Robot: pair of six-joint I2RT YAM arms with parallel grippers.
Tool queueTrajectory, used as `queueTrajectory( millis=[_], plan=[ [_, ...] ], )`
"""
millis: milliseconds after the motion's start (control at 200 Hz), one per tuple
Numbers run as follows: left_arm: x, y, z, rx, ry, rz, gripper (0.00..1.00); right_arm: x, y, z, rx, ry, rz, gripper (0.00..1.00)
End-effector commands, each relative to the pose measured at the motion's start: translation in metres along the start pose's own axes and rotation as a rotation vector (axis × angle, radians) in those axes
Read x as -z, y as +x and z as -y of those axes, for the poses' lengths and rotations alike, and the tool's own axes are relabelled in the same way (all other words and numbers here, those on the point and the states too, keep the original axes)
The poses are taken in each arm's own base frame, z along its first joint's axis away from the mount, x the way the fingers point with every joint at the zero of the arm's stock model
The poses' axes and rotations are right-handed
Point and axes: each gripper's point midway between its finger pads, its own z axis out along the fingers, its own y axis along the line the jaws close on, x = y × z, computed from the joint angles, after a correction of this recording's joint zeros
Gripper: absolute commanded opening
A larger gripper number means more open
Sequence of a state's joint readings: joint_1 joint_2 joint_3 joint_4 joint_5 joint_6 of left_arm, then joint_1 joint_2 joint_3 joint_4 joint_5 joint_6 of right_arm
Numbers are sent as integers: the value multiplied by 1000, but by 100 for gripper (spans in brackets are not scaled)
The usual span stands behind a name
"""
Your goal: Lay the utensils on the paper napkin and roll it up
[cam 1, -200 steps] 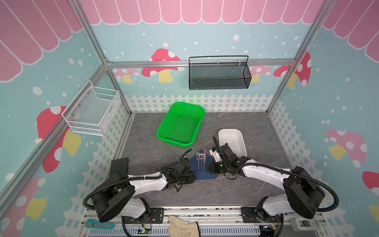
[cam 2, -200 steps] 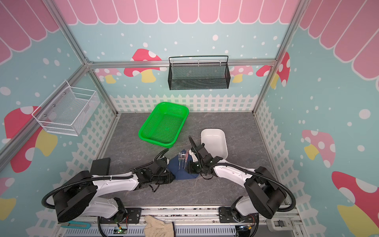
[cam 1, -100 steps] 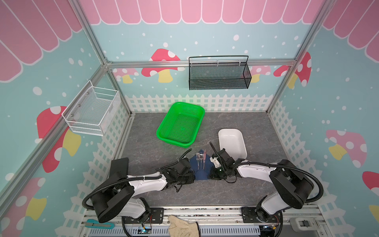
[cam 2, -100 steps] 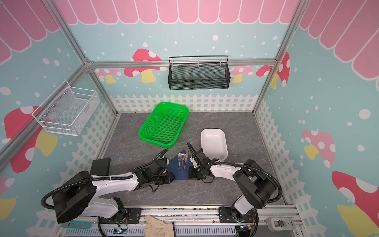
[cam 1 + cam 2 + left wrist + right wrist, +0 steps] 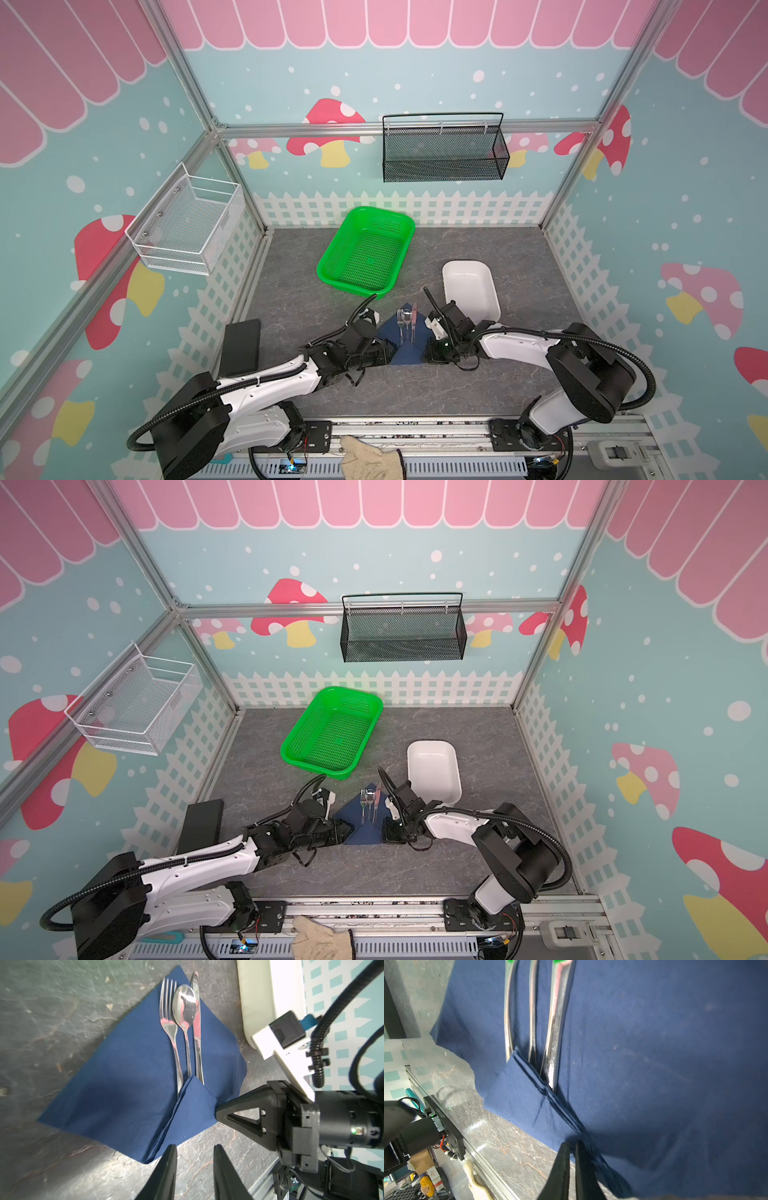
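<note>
1. So, the paper napkin [image 5: 128, 1076] lies on the surface [image 5: 62, 1012] between both jaws, its folded-up corner [image 5: 193, 1109] just ahead of the left jaws.
2. Left jaws are spread and empty. Right jaws are pressed together, tips touching that fold's edge, so they're nearer.
3. The utensils [image 5: 185, 1022] sit on it, handles tucked under the fold, heads pointing away from both jaws.
4. I reckon rolling goes across that long axis.

— How does the napkin [image 5: 124, 1084] lie?
— Dark blue and flat, turned like a diamond. The fork [image 5: 168, 1012], spoon [image 5: 184, 1007] and knife [image 5: 196, 1022] lie on it side by side, heads toward the far corner.
— And the near corner?
— Folded over the handle ends.
</note>
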State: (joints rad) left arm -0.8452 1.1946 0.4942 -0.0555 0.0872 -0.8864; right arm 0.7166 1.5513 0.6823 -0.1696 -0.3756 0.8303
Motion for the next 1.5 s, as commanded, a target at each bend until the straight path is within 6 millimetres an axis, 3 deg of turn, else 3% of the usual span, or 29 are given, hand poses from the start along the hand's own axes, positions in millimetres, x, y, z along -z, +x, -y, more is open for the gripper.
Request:
queueTrajectory(
  millis=[0,170,360,435,620,806,1061,1496],
  plan=[
    [-12,9,-1,19,5,-55,32,-4,14,27,-23,123,-45,12],
    [-25,22,-24,48,-83,-107,30,-3,15,27,-22,120,-45,12],
    [-20,31,-49,42,-177,-119,30,-2,15,24,-10,107,-47,12],
    [-15,33,-32,-32,-110,-150,32,-4,18,25,-14,105,-56,12],
    [6,5,13,-125,5,-55,35,-3,18,25,-16,105,-53,12],
    [-14,8,54,-151,123,-167,31,-2,15,24,-20,102,-40,12],
    [-49,8,62,-62,116,-214,23,-1,13,18,-26,73,-31,12],
    [-79,23,48,-78,54,-307,21,1,13,16,-27,61,-20,12]
  ],
)
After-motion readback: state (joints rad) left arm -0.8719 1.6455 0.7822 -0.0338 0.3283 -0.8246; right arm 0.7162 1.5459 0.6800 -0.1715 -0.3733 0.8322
